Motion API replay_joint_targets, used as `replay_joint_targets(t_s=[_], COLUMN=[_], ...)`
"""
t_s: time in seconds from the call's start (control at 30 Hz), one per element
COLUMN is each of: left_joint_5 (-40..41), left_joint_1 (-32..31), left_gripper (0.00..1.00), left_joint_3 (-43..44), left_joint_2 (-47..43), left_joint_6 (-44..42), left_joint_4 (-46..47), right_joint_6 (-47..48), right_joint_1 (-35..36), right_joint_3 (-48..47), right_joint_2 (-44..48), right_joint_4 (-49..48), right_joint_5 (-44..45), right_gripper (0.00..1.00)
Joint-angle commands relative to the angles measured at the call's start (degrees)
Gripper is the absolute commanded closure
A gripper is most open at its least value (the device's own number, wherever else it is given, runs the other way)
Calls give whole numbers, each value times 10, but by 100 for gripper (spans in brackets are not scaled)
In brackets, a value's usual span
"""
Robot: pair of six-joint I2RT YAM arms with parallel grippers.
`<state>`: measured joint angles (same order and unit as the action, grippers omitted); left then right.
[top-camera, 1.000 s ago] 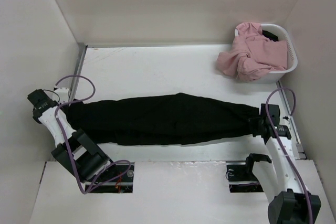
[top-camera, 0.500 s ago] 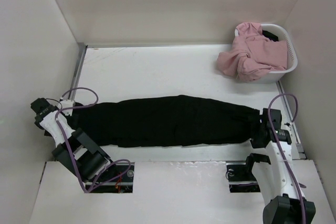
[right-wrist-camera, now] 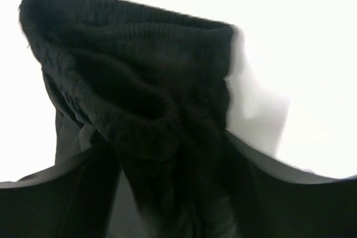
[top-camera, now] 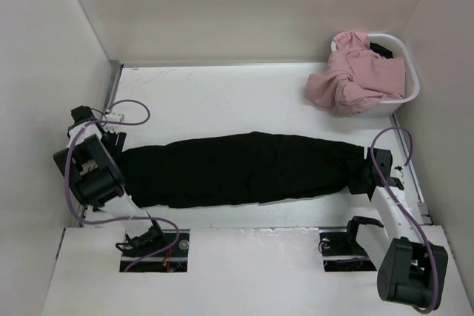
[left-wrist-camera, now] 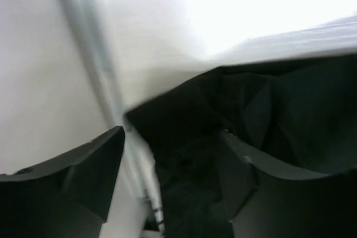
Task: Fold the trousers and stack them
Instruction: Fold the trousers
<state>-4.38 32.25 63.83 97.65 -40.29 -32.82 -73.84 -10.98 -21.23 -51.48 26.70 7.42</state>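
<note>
Trousers: one black pair, laid out long across the near half of the table. They run left to right and lie roughly flat, with a few lengthwise creases. We note that each end reaches an arm.

Right gripper: low on the table at the right-hand end of the trousers. In its wrist view we see the ribbed hem bunched into a thick roll. The roll fills the gap between the two fingers. The jaws are still open and closing on it, so we log no hold on the trousers yet.

Left gripper: at the left-hand end, close to the metal rail along the table's left edge. Its wrist view is blurred. We see the fingers set apart, with dark cloth against the finger at the right of that view. A pale strip of table and rail shows between the cloth and the other finger. It seems to us that the jaws are parted and pinch nothing, though the blur leaves some doubt.

Far right corner: a white basket holds a crumpled pink garment that spills over its near-left rim. Both sit well apart from the trousers.
</note>
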Motion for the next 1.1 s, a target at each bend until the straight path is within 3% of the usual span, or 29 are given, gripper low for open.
replay_joint_targets(t_s=[0.0,0.1,0.17,0.37,0.53,0.67,0.77,0.83,0.9,0.97,1.07], left_joint_5=[40,57,48,44,45,49,51,51,48,46,44], left_joint_1=[4,6,3,-55,-115,-138,-140,-140,-138,-135,-130], left_gripper=[43,64,72,77,77,74,73,73,74,74,74], left_joint_3=[13,20,24,68,104,110,107,102,96,94,89], left_joint_2=[39,66,75,95,114,118,122,125,126,125,121], left_joint_6=[19,15,15,26,30,45,51,54,58,63,65], left_joint_4=[22,50,70,84,79,79,74,73,72,71,70], right_joint_6=[16,18,31,122,264,383,462,495,507,507,468], right_joint_1=[-14,-28,-40,-60,-49,87,307,464,571,627,652], right_joint_3=[43,51,46,-13,-124,-197,-242,-285,-343,-413,-527], right_joint_2=[-13,-20,-28,23,30,33,-8,-74,-167,-272,-406], right_joint_4=[-60,-85,-89,-87,-77,-83,-94,-95,-96,-86,-71], right_joint_5=[-10,-14,-1,71,142,195,289,374,441,472,472], right_gripper=[39,83,100,100,100,100,100,100,100,100,100])
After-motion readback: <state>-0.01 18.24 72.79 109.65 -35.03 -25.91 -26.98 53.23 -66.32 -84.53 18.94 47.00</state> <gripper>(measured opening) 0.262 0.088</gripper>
